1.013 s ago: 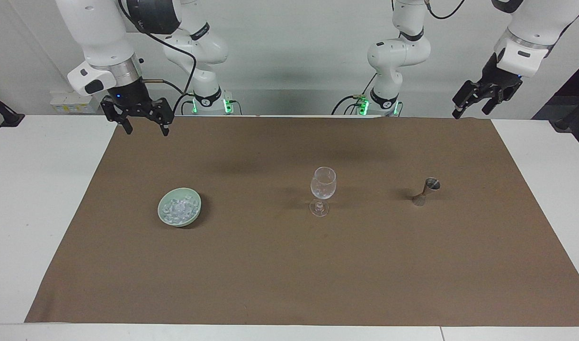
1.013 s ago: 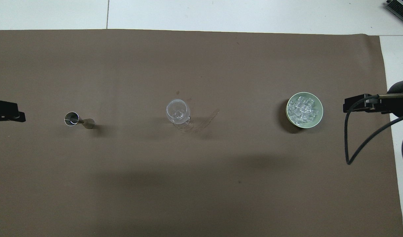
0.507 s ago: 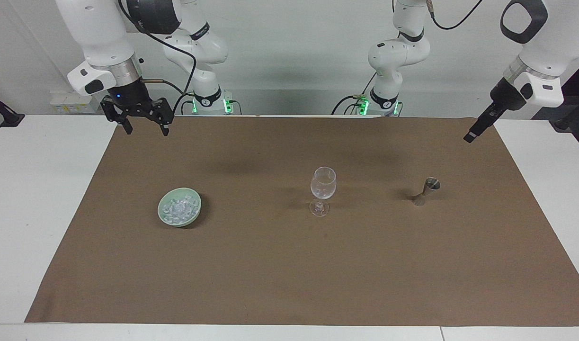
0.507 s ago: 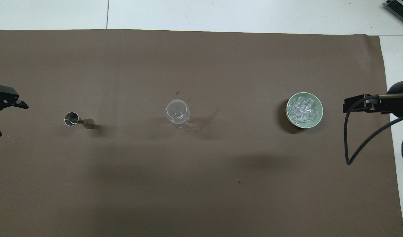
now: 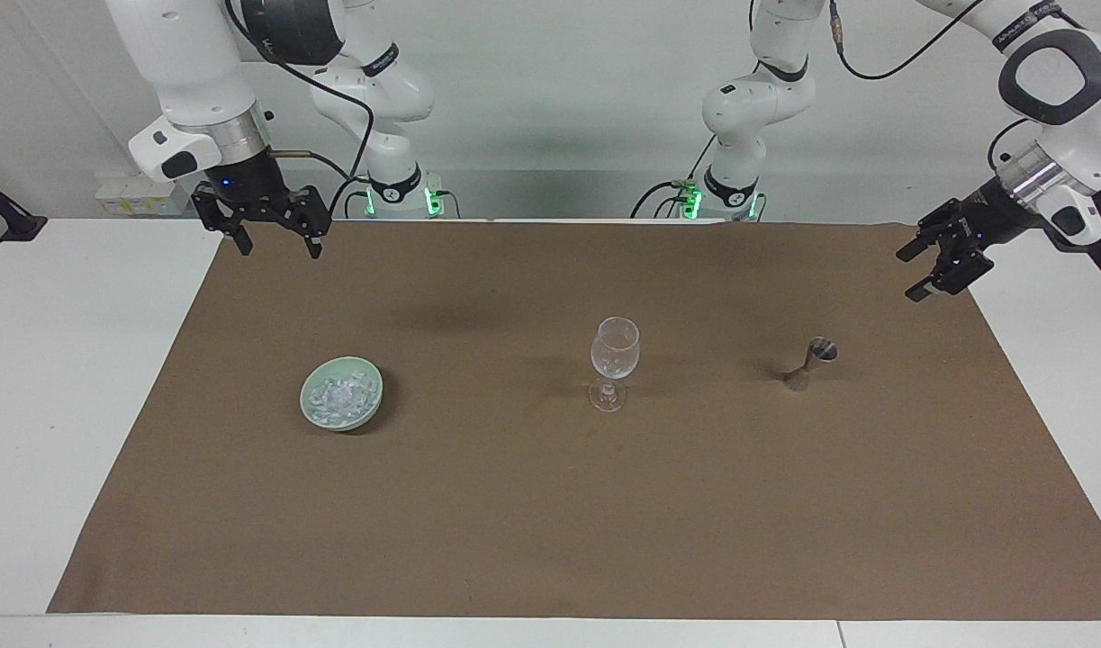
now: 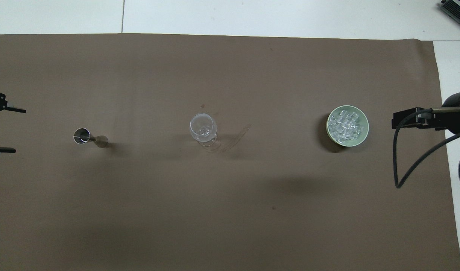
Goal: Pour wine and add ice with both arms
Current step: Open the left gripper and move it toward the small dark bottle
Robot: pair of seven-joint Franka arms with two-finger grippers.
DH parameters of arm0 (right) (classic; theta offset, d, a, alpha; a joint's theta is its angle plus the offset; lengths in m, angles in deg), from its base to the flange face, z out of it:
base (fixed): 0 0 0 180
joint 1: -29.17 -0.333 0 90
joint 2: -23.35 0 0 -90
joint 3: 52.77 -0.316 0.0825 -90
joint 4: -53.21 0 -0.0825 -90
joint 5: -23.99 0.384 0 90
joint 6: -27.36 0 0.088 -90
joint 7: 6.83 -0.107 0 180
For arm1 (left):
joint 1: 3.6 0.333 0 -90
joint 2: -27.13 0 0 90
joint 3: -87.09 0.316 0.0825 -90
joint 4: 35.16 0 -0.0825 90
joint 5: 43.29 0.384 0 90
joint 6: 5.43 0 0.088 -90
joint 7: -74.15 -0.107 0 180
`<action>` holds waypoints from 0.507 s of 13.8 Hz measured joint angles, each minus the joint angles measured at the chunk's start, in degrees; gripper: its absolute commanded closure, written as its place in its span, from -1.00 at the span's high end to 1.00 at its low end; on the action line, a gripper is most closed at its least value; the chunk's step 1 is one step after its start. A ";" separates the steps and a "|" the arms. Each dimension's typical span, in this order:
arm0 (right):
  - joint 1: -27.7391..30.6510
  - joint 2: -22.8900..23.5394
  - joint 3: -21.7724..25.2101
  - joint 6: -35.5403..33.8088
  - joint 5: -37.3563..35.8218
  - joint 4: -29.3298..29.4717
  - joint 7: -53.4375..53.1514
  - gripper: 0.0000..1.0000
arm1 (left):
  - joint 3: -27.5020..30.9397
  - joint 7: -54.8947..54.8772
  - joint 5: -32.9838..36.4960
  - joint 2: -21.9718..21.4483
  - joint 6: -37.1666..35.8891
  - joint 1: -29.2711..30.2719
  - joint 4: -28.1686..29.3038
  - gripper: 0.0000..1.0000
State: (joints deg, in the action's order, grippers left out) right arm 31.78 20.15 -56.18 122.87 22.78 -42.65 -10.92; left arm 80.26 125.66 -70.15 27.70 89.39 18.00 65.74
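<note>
Ice (image 5: 338, 396) fills a shallow pale green bowl (image 5: 370, 393) that sits left of centre in the facing view and at the right in the overhead view. The heap is made of small clear-whitish cubes (image 6: 346, 125), glassy and jumbled, spread across the bowl's (image 6: 364, 130) inside up to its rim.

Near the middle of both views a stemmed clear glass (image 5: 614, 363) stands upright on its foot; whether anything lies in its bowl cannot be told. In the overhead view the glass (image 6: 203, 129) leans in perspective, its round mouth open to the camera. Toward the right of the facing view stands a small metal measuring cup (image 5: 811, 363) shaped like an hourglass, upright, its open top a dark ring (image 6: 81, 135) in the overhead view; its contents do not show. All three stand well apart in a row on a brown mat (image 5: 550, 522) covering the white table (image 5: 73, 360).

The right gripper (image 5: 275, 241) hangs at the upper left of the facing view, over the mat's corner, jaws released and holding nothing. The left gripper (image 5: 930, 268) hangs at the right edge of the facing view, over the mat's edge above the measuring cup, tilted, jaws likewise spread and empty; its two fingertips (image 6: 11, 110) show at the left edge of the overhead view.
</note>
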 measured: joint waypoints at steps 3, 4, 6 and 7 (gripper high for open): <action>0.00 0.00 0.00 0.00 0.00 0.00 0.00 1.00 | 0.02 0.98 -4.85 1.92 -0.20 2.69 0.35 1.00; 0.00 0.00 0.00 0.00 0.00 0.00 0.00 1.00 | 0.02 1.10 -5.68 3.01 -0.19 3.31 0.63 1.00; 0.00 0.00 0.00 0.00 0.00 0.00 0.00 1.00 | 0.02 1.12 -7.28 6.40 -0.09 4.53 0.96 1.00; 0.00 0.00 0.00 0.00 0.00 0.00 0.00 1.00 | 0.02 1.12 -7.84 8.26 0.01 5.03 0.97 1.00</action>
State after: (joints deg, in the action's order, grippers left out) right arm 31.78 20.15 -56.18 122.87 22.78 -42.65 -10.92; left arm 80.28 126.78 -77.99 35.96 89.40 23.03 66.71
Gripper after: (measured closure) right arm 0.000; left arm 0.000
